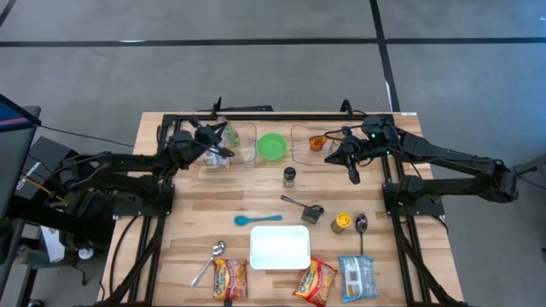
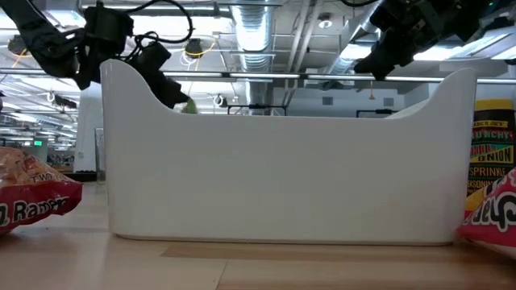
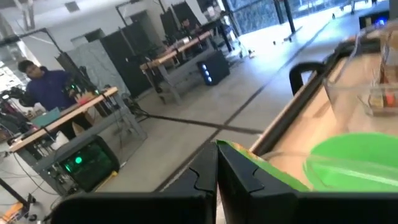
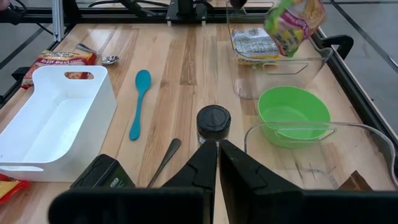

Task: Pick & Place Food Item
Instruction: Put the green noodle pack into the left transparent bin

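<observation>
Green-and-yellow food packet (image 4: 292,18) hung pinched in the left gripper (image 1: 220,147) above a clear container (image 4: 277,62), farther back than the clenched, empty right gripper (image 1: 352,175).

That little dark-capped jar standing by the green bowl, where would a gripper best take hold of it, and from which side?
Probably straight from above, the fingers closing across the small jar's round body just under its dark cap. It stands upright, and the cap's rim would likely keep it from slipping. Open wood lies on the side toward the blue spoon; the green bowl and a clear container crowd the other.
</observation>
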You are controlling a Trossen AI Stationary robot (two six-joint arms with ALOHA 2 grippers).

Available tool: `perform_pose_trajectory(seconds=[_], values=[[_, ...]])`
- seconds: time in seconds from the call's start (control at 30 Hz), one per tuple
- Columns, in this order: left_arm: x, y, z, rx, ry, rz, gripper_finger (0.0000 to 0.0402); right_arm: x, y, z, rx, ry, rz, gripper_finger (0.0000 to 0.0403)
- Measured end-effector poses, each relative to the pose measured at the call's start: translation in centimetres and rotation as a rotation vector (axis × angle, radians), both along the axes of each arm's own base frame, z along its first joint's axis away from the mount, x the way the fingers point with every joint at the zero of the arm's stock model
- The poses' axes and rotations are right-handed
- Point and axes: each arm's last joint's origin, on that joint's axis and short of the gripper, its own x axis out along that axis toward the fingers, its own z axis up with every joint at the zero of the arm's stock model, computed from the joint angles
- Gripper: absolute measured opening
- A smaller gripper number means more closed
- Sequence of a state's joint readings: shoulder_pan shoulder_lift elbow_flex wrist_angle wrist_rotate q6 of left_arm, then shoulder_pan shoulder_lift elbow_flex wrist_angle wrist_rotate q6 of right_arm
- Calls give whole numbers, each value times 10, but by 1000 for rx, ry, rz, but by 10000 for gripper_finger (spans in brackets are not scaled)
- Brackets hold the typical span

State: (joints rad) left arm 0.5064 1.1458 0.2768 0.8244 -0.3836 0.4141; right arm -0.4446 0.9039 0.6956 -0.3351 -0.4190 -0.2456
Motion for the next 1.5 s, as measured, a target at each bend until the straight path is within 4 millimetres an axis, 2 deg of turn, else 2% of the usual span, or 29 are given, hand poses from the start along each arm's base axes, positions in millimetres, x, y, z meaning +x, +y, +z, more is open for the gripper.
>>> perform_pose_trajectory(seconds=[0.33,0.67,1.17,1.5], values=[[6,-7,4,-23,-72,-191,0,0,0,0,0,0,0,13],[7,0,8,-24,-132,-169,0,0,0,0,-15,-2,8,13],[45,21,-12,-97,-55,-163,0,0,0,0,-15,-1,8,13],[45,24,-10,-77,-72,-67,0,0,0,0,-15,-1,8,13]])
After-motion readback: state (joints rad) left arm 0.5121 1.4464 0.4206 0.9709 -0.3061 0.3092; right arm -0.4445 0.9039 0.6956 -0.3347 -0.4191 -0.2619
